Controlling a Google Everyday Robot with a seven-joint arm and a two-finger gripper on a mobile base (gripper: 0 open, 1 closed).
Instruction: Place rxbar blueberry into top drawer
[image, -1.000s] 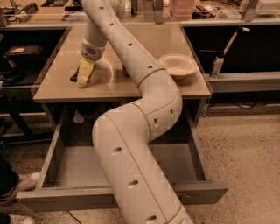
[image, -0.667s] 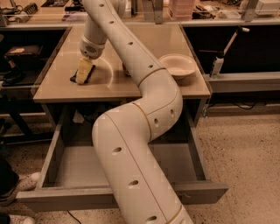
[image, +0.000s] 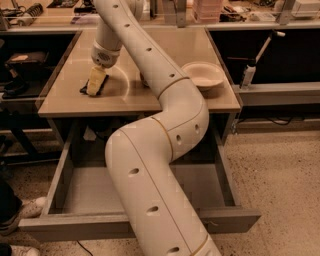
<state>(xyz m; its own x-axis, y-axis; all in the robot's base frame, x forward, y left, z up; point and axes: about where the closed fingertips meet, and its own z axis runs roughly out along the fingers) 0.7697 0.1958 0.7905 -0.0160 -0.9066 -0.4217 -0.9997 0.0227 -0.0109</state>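
My gripper (image: 95, 82) hangs over the left part of the tan tabletop (image: 65, 95), its pale yellow fingers (image: 96, 80) pointing down. The dark rxbar blueberry (image: 85, 90) lies flat on the tabletop right under the fingers, and only its dark edges show around them. The top drawer (image: 80, 192) is pulled wide open below the table, and the part of its grey bottom that shows is bare. My white arm crosses in front of the drawer's middle and hides part of it.
A cream bowl (image: 202, 74) sits on the right part of the tabletop. A spray bottle (image: 248, 75) stands on a shelf to the right. Cluttered benches run along the back. A person's shoe (image: 20, 212) is at the lower left, beside the drawer.
The gripper has not shifted sideways and stays down over the dark bar. The drawer has not moved.
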